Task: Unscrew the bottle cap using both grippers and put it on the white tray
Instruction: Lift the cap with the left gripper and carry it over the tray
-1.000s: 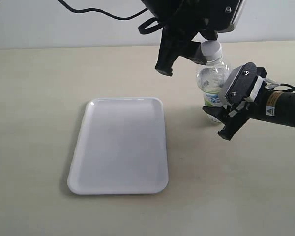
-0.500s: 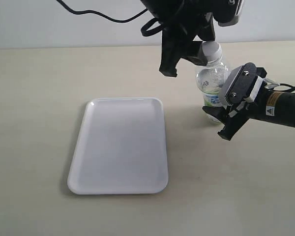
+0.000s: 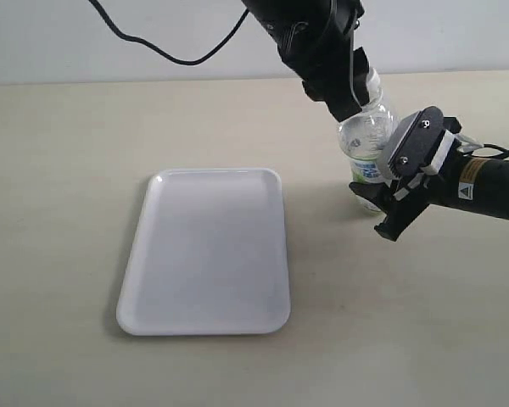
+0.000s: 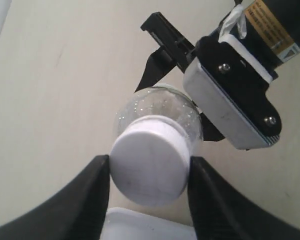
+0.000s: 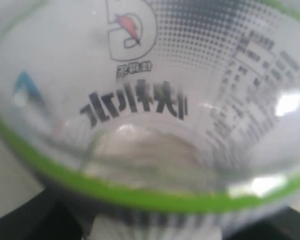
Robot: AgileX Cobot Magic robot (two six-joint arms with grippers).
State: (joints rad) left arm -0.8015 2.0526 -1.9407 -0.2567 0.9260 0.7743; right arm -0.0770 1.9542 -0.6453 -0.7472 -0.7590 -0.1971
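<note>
The clear bottle (image 3: 365, 140) stands upright on the table, to the right of the white tray (image 3: 208, 250). My all-black left gripper (image 3: 360, 91) comes down from above and is shut on the white bottle cap (image 4: 150, 160). Both black fingers (image 4: 97, 192) press the cap's sides in the left wrist view. In the exterior view the cap is partly hidden by that gripper. My right gripper (image 3: 375, 203), with the grey-white block, is shut on the bottle's labelled lower body. The label (image 5: 140, 100) with its green band fills the right wrist view.
The tray lies flat with nothing on it, about a hand's width left of the bottle. The right arm (image 3: 483, 186) with a yellow label stretches in low from the right edge. A black cable (image 3: 153, 47) hangs over the back of the beige table (image 3: 68, 170).
My left gripper has turned over the bottle top. The finger that stuck out to the left has swung in, and the jaws now sit tight on the cap. The right gripper and bottle stayed put.
</note>
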